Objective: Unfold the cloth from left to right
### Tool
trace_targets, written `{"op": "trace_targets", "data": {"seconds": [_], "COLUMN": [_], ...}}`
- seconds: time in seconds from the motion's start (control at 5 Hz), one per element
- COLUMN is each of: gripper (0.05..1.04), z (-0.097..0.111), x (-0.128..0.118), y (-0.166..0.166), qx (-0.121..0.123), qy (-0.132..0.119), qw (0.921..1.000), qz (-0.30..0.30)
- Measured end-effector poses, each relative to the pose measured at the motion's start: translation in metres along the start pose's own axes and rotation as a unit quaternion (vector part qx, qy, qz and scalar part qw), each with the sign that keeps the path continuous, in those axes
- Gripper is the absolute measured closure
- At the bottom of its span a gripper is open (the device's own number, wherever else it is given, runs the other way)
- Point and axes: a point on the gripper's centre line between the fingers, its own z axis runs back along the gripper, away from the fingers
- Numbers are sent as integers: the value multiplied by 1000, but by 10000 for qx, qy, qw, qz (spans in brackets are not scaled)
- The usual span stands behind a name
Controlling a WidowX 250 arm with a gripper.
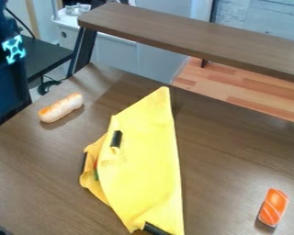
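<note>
A partly folded yellow cloth [146, 156] lies on a brown table [235, 147], between a bread roll [61, 108] and orange sushi [273, 207]. I cannot tell how open the gripper is.

A room that looks like a robotics lab or workroom surrounds my wood-grain table [235, 151], where a roll [60, 108] and a sushi-like piece [273, 207], apparently play food, sit well apart as props. Behind the table's far edge, a long brown shelf [192, 39] stands on dark legs. At upper left, a black side table [42, 53] has a dark cable [46, 85] looped beside it, near pale furniture [121, 53]. Beyond the shelf, I see strip-patterned flooring [235, 94] and a grey, plank-look surface [266, 18]; the exact kind of room is uncertain.
</note>
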Motion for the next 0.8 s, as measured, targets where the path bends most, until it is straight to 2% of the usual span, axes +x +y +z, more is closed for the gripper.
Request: {"op": "trace_targets", "data": {"seconds": [0.2,0.4,0.6,0.8], "gripper": [85,85,85,85], "z": [-2,-28,-49,-69], "x": [0,23,40,54], "y": [1,2,7,10], "qx": [14,275,545,628], "qy": [-10,189,109,-29], "qw": [10000,9992,9964,9952], "qz": [34,237,635,749]}}
